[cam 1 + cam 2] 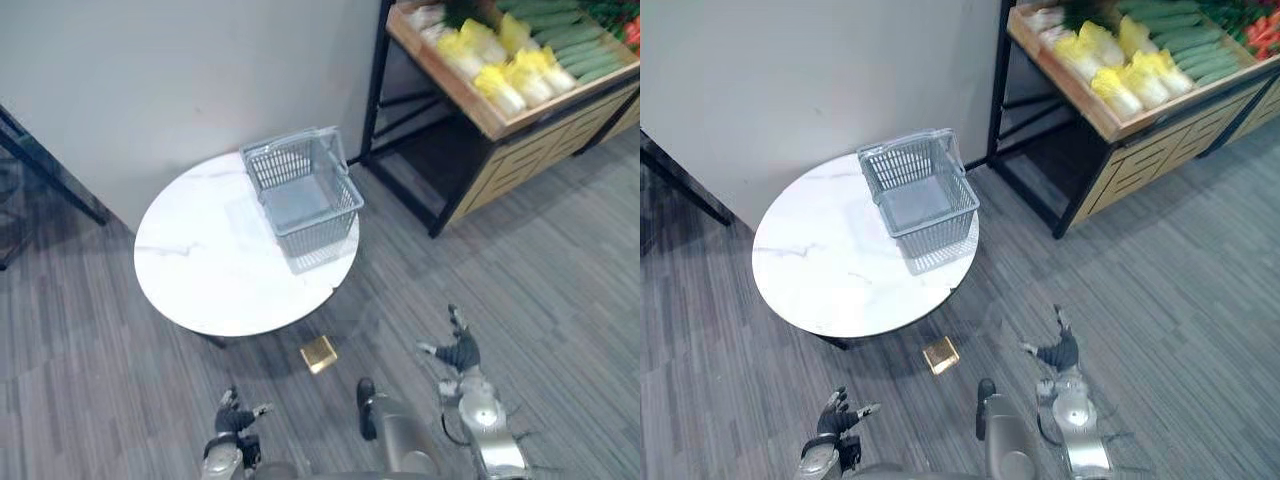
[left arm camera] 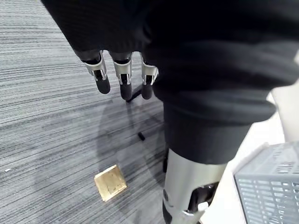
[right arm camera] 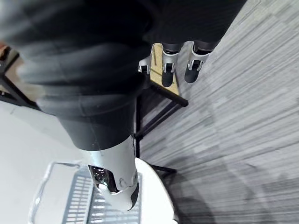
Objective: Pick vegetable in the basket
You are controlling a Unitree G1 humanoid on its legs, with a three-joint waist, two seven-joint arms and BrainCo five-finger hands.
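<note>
A grey wire basket (image 1: 322,228) stands empty on the round white table (image 1: 200,265), at the table's rim nearest the wooden produce stand (image 1: 470,100). The vegetables, pale yellow cabbages (image 1: 510,85) and long green ones (image 1: 575,45), lie on that stand, well apart from the table, beyond it and to its right. The step in hand appears to be the reach for the basket, with nothing picked yet. Doing it well likely means bringing the right hand to the basket's handle, then closing the fingers round it rather than pushing the basket across the table. The left hand (image 1: 235,420) hangs low over the carpet on the table's near side, its fingers (image 2: 125,77) straight, slightly apart and holding nothing. The right hand (image 1: 458,350), off the table's near right, shows fingers (image 3: 167,70) loosely spread, touching nothing. A small gold square (image 1: 319,353) lies on the floor just beside the table's near edge.
</note>
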